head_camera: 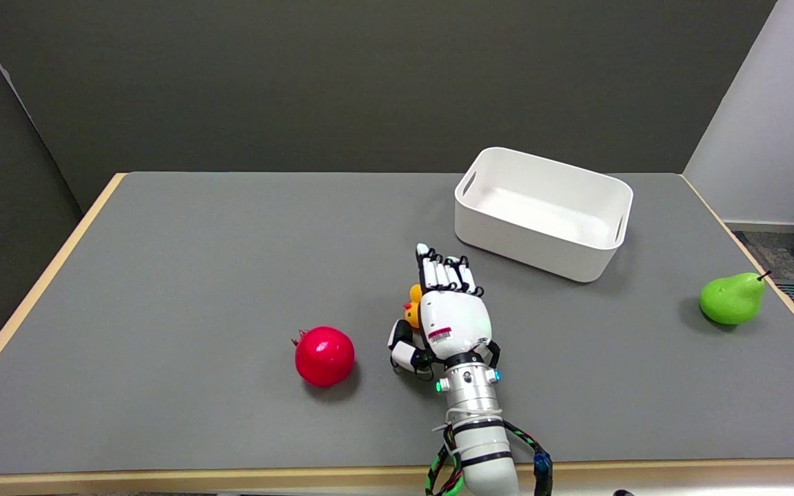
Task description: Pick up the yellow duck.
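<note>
Duck (413, 304) tucked under right hand's (451, 318) fingers (442, 273)

Yellow duck (413, 304) mostly concealed beneath the right hand (446, 313), only a yellow-orange sliver showing at its left edge, so finger contact cannot be judged; right arm (480, 427) cut off by the bottom edge.

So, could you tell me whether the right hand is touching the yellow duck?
Cannot tell. In the head view the right hand covers most of the yellow duck; only a sliver shows at its left edge, with no contact line visible.
</note>
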Robot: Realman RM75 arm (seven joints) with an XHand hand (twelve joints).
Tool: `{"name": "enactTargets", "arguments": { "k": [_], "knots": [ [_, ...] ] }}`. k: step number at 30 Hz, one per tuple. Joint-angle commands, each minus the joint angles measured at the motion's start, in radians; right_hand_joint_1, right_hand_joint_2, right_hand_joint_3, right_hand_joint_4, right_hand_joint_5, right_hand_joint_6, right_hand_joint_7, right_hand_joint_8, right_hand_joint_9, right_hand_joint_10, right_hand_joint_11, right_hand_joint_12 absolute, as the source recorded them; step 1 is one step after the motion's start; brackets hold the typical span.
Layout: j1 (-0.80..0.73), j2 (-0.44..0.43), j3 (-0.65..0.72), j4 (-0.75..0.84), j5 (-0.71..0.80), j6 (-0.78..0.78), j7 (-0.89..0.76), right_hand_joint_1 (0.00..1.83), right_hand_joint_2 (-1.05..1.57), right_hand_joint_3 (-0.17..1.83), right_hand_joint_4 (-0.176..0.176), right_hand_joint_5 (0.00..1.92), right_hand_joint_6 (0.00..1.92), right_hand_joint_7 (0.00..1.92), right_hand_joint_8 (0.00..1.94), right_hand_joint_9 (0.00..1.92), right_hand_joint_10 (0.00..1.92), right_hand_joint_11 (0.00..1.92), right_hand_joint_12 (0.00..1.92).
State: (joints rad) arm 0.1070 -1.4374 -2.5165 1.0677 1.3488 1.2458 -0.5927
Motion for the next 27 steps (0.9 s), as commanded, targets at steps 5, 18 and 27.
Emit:
{"name": "enactTargets", "arguments": {
  "k": [5, 18, 27],
  "knots": [
    [-0.005, 0.004, 0.003, 0.006, 0.042, -0.01, 0.007, 0.95, 0.72, 0.99, -0.176, 0.03, 0.2, 0.14, 0.74, 0.15, 0.83, 0.0, 0.55],
    [-0.002, 0.004, 0.003, 0.006, 0.051, -0.013, 0.007, 0.96, 0.72, 0.99, -0.176, 0.02, 0.2, 0.12, 0.7, 0.14, 0.81, 0.0, 0.52],
    [0.012, 0.004, 0.003, -0.01, 0.018, 0.009, 0.0, 1.2, 0.91, 0.86, -0.176, 0.09, 0.32, 0.0, 1.56, 0.13, 1.66, 0.0, 0.61]
  ]
}}
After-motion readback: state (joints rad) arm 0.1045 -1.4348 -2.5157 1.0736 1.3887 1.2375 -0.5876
